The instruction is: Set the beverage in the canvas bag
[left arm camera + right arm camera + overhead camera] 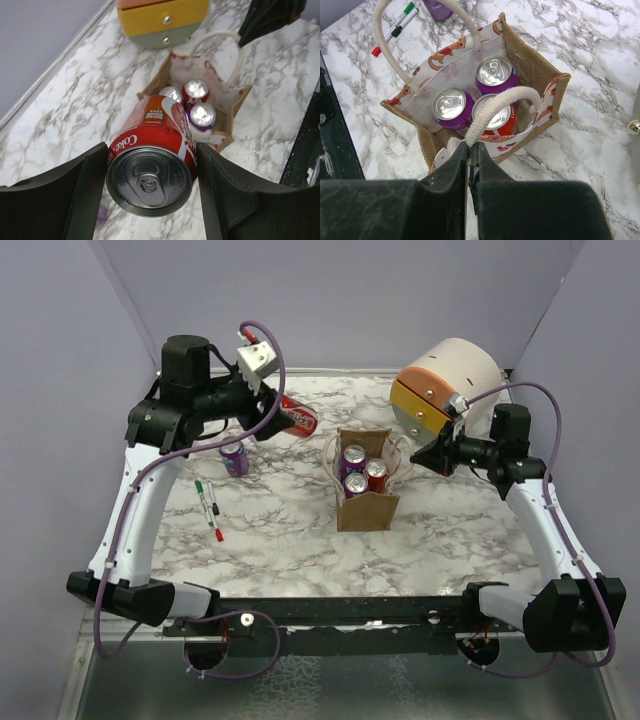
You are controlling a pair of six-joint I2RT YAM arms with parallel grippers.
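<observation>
My left gripper (283, 418) is shut on a red Coke can (151, 153), held on its side above the table at the back left (298, 417). The tan canvas bag (366, 508) stands mid-table and holds two purple cans (449, 107) and one red can (501, 120). My right gripper (471, 150) is shut on the bag's near pale rope handle (502, 104), at the bag's right side (416, 454). The bag also shows in the left wrist view (239, 107).
A purple can (234, 458) stands on the table left of the bag. Three markers (210, 508) lie at the front left. A large cream-and-orange cylinder (447, 385) sits at the back right, close behind the right gripper.
</observation>
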